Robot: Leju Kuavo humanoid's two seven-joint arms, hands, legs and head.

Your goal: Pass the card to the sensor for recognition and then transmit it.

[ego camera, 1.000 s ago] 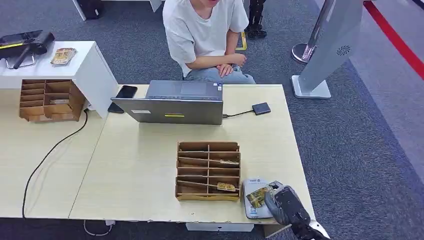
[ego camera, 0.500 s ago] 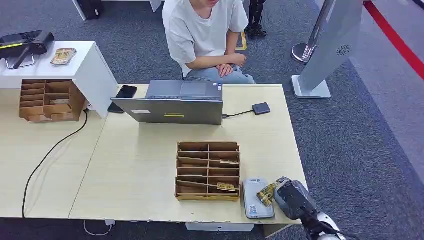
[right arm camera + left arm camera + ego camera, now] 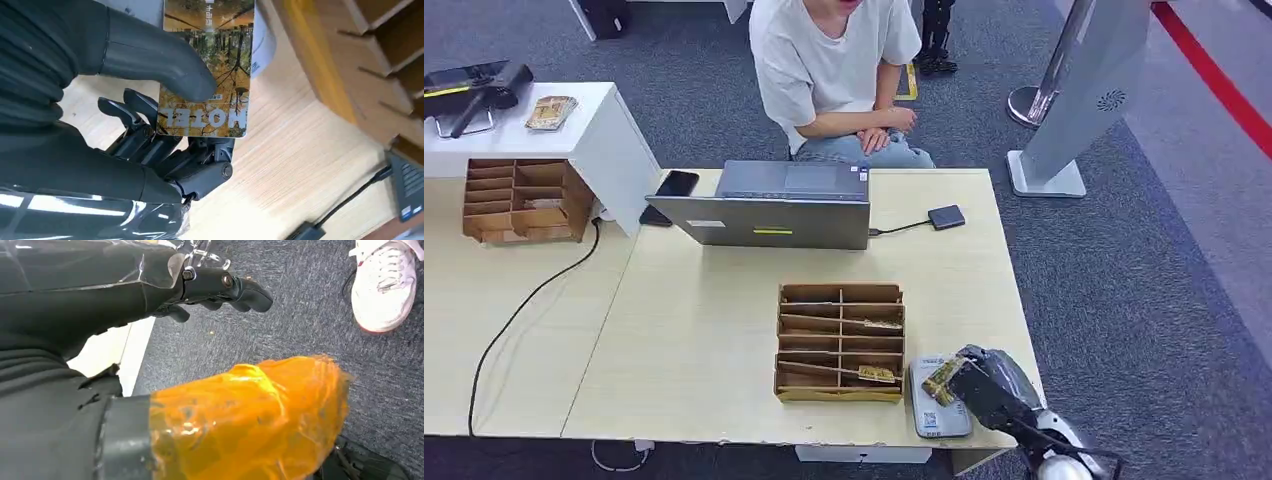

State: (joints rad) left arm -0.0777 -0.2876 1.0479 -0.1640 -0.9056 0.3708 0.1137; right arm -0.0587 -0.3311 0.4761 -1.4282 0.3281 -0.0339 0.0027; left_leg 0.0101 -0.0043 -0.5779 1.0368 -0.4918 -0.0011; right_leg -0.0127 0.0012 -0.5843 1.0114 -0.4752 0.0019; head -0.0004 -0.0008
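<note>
Card (image 3: 207, 70): a thin, flat, glossy rectangle with rounded corners, printed with a yellow-brown woodland picture and the word HOTEL. I hold it in my right hand (image 3: 986, 388), thumb pressed on the printed face, the dark fingers (image 3: 150, 142) behind it. In the head view the card (image 3: 940, 379) is tilted and sits above the near right corner of the surface (image 3: 694, 340), over the right edge of the sensor (image 3: 936, 405).

The sensor is a flat grey slab with rounded corners and small printed labels. It lies on the pale wood-grain surface, just beside the right end of the card rack (image 3: 840, 342).

The card rack is a low brown box of thin board, divided by slats into two columns of shallow slots. Some slots hold cards with the same yellow print.

My left hand (image 3: 220, 287) hangs over grey carpet, off the surface. Its dark fingers are stretched out and hold nothing. A wrinkled orange wrapping covers the part nearest the camera.

Farther back stands a grey laptop (image 3: 769, 205), matte metal. A thin dark cable joins it to a small dark square device (image 3: 946, 216). A black phone (image 3: 675, 183) lies by the laptop's left corner.

Beyond the laptop sits a person (image 3: 834, 75) in a white T-shirt. To the left, a second brown slotted rack (image 3: 524, 200) stands under a white stand.
</note>
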